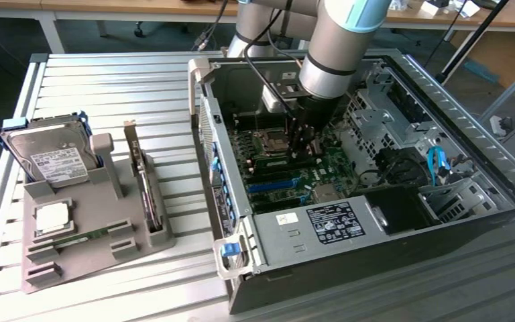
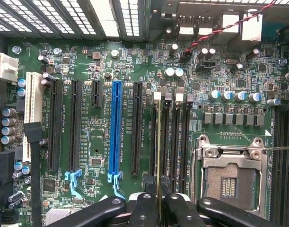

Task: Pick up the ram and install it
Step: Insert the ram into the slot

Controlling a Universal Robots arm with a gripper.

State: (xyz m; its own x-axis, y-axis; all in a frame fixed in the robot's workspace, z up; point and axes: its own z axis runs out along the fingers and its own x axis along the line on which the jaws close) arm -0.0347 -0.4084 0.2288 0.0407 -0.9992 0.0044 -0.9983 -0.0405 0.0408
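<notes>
While low over the motherboard (image 2: 101, 61), gripper (image 2: 158, 203) tight on the ram (image 2: 158, 151), edge-on, near the CPU socket (image 2: 229, 177).

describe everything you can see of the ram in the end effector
The ram shows edge-on as a thin yellow-green strip, upright between the fingers of the end effector, which is shut on it. It runs along the black memory slots beside the cpu socket, over the slot farthest from that socket. Its chips are hidden, and whether it is seated cannot be told.
</notes>
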